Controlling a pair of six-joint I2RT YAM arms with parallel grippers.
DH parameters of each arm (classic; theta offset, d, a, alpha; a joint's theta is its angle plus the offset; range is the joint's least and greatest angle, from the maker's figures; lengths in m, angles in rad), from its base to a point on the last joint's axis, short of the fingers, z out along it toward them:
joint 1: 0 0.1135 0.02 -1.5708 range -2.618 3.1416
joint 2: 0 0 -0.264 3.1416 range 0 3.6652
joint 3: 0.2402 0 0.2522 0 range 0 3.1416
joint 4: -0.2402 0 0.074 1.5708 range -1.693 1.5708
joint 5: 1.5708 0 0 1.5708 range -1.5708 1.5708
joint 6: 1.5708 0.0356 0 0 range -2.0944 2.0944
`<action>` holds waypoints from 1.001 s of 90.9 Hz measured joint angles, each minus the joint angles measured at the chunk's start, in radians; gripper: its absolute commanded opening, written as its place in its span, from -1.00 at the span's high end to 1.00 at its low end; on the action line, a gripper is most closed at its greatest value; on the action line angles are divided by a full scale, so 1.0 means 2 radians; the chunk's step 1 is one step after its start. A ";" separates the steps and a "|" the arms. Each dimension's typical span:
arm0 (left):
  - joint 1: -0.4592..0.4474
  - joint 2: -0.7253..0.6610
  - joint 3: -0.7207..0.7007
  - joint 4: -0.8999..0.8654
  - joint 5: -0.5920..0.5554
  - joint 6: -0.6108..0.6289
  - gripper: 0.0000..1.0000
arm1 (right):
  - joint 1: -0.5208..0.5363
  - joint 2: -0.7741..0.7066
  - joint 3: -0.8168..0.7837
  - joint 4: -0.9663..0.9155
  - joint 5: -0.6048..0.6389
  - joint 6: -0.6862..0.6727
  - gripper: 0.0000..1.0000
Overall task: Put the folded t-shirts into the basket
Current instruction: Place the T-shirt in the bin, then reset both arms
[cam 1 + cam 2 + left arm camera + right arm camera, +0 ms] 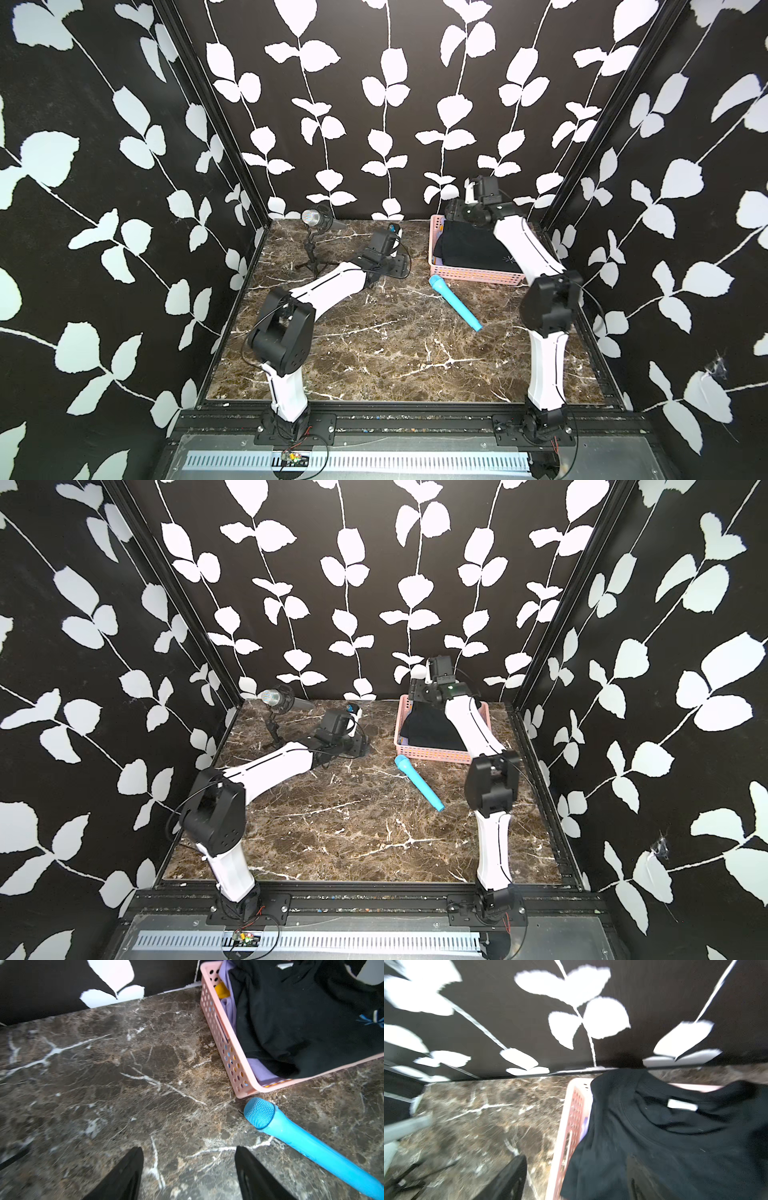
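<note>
Black tee (pixel 469 249) tops pile in pink basket (pixel 473 277), back right of worktop. Lilac tee (pixel 259 1068) and mustard tee (pixel 222 991) beneath. No tee outside. Right tool (pixel 576 1156) released, over basket. Left tool (pixel 189 1148) spread, empty. Task likely finished.

– Any writing to read here?
– None that I can make out. The black t-shirt (pixel 675 1147) lying on top in the pink basket (pixel 212 1014) has a white neck tag (pixel 682 1104) inside its collar. The tag is blurred and no letters show on it.
– And the print on the shirt?
– It's a small blue starburst (pixel 371 1020), a figure with no words or numbers.
– The blue microphone (pixel 291 1135) just beside the basket's corner?
– No brand or label can be read on it.
</note>
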 measured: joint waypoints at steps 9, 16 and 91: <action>0.006 -0.036 -0.031 0.006 -0.019 0.002 -0.51 | -0.001 -0.070 -0.069 0.005 0.004 -0.026 -0.75; 0.013 -0.066 -0.055 0.008 -0.041 0.006 -0.55 | -0.002 -0.125 -0.136 0.009 0.019 -0.046 -0.82; 0.138 -0.254 -0.396 0.252 -0.298 0.110 -0.97 | -0.089 -0.406 -0.706 0.268 0.313 -0.116 -0.97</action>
